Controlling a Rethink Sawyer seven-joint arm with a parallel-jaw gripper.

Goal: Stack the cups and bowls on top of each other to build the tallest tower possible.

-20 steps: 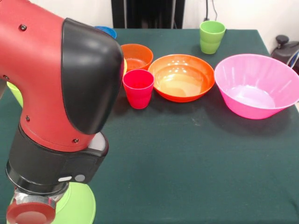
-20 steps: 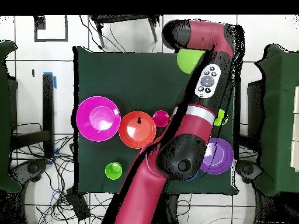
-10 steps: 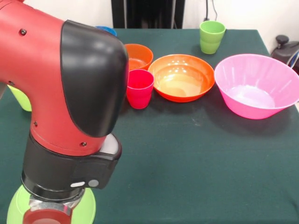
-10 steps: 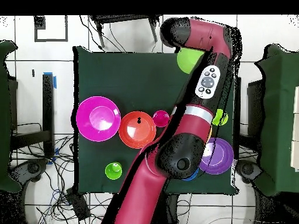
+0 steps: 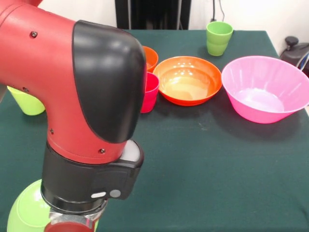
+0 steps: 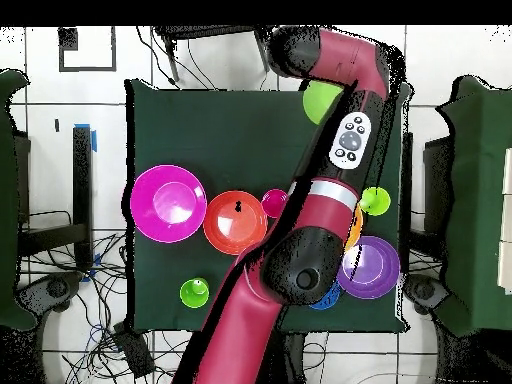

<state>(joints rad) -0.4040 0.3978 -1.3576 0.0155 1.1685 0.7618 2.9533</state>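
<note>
A lime green bowl [image 5: 24,212] [image 6: 321,101] lies at the table's near left corner in the front view, half covered by my arm's wrist [image 5: 89,179]. My gripper is hidden under that wrist in both views. The large pink bowl [image 5: 265,89] [image 6: 168,203] and the medium orange bowl [image 5: 190,79] [image 6: 232,222] sit side by side, rim up. A red-pink cup [image 5: 151,92] [image 6: 275,203] and the small dark orange bowl [image 5: 151,58] peek out from behind the arm. One light green cup [image 5: 218,37] [image 6: 194,293] stands at the back, another [image 5: 26,102] [image 6: 375,200] at the left. No tower stands.
In the overhead view a purple bowl [image 6: 370,267], the edge of a blue bowl [image 6: 326,298] and a sliver of a yellow-orange bowl [image 6: 354,228] show beside the arm. The arm's bulk [image 6: 335,190] crosses the table's right half lengthwise.
In the front view the arm has swung right and closer, covering more of the red-pink cup and small orange bowl. It has uncovered the left light green cup and more of the lime bowl.
</note>
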